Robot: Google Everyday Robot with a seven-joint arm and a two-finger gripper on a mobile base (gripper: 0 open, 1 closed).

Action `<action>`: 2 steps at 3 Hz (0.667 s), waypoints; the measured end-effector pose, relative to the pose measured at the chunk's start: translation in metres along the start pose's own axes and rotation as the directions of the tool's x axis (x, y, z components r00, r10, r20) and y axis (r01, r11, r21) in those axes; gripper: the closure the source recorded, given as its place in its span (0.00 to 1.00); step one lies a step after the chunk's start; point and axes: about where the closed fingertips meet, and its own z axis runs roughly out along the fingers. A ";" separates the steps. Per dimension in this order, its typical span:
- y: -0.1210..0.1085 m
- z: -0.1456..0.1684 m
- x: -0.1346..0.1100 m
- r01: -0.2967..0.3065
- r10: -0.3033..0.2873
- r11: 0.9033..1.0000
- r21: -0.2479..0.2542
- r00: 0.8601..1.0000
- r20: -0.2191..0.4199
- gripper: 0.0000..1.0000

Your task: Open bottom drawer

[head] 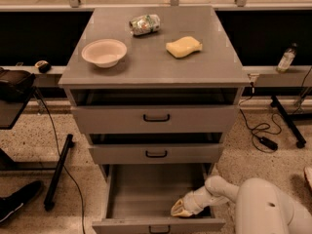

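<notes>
The bottom drawer point(146, 191) of the grey cabinet stands pulled far out, its plain grey inside showing. Its slim front panel point(126, 225) with the small black loop handle point(159, 229) is at the bottom edge of the camera view. My white arm reaches in from the lower right, and my gripper point(178, 209) sits inside the drawer at its front right corner, just behind the front panel. The middle drawer point(156, 153) and the top drawer point(156, 118) above are each pulled out a little.
On the cabinet top point(214, 67) lie a white bowl point(104, 52), a crumpled can or bottle point(145, 24) and a yellow sponge point(184, 47). A black stand leg point(57, 172) is at the left, cables point(261, 133) and a bottle point(286, 58) at the right.
</notes>
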 end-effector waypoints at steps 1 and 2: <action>0.011 -0.027 -0.009 -0.003 0.003 0.998 0.067 1.000 0.012 1.00; 0.007 -0.063 -0.023 0.032 -0.034 0.986 0.161 0.999 0.009 1.00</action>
